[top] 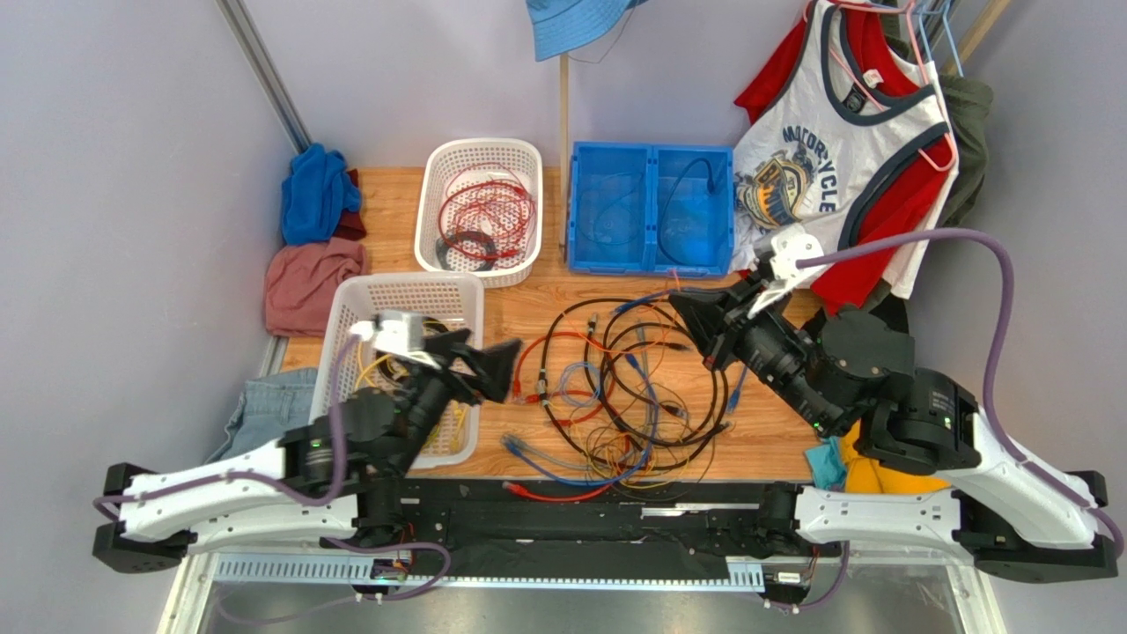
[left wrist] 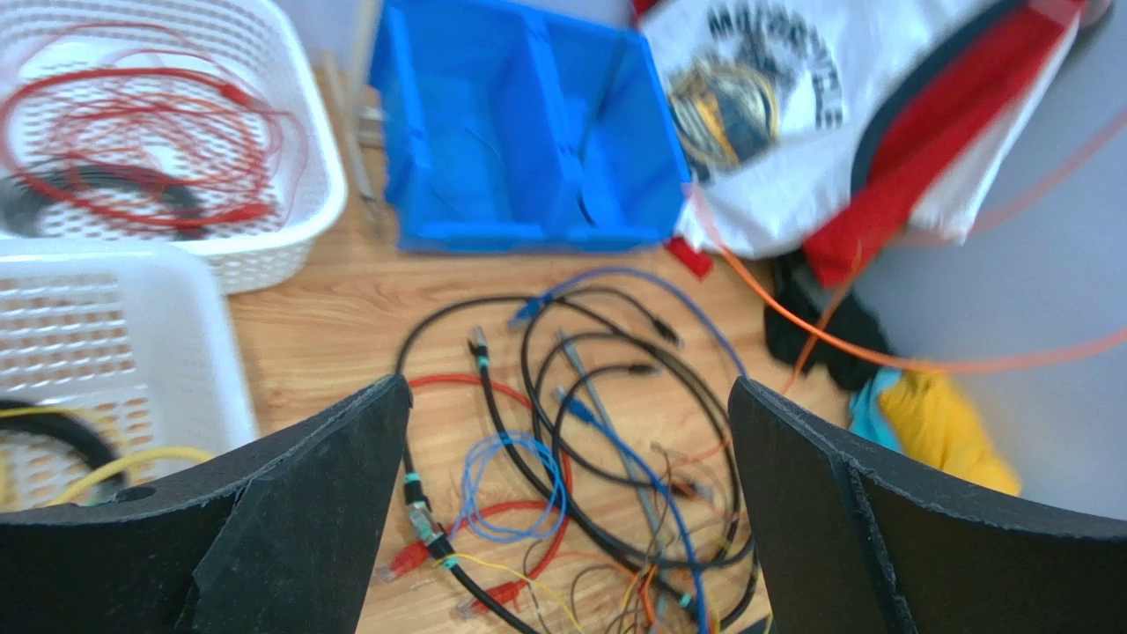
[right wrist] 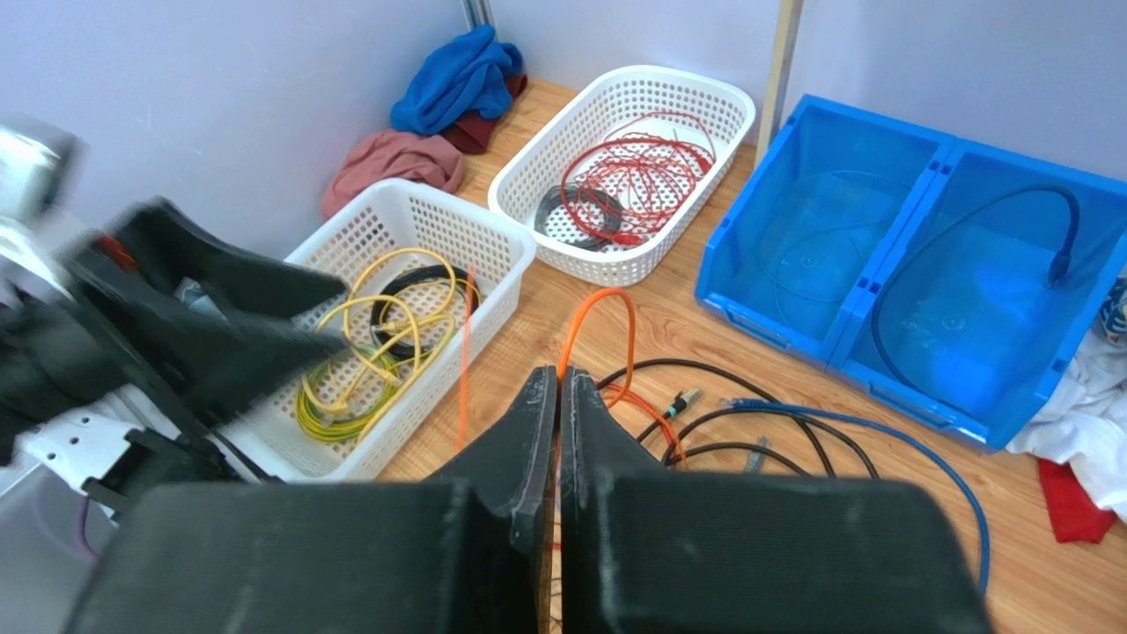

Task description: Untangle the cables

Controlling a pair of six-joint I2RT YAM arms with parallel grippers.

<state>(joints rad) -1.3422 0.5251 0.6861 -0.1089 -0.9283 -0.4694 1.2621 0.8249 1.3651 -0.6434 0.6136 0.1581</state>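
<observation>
— Clamping anything, the right pincer (right wrist: 557, 386)?
— Yes, clenched on an orange cable (right wrist: 593, 307). The left pincer (left wrist: 566, 390) gapes, released, grasping nothing.
— And the cables (top: 615, 383)?
— Heaped, tangled, on the wooden surface (top: 523, 311) between both arms, near the blue bin (top: 622, 264).

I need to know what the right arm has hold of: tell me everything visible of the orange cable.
The orange cable is thin and flexible, pinched between the shut fingers of the right gripper. Ahead of the fingertips it arches up in a loop, then drops into the heap of cables on the table. The left wrist view shows it strung through the air in a curve. Its plug ends cannot be made out.
</observation>
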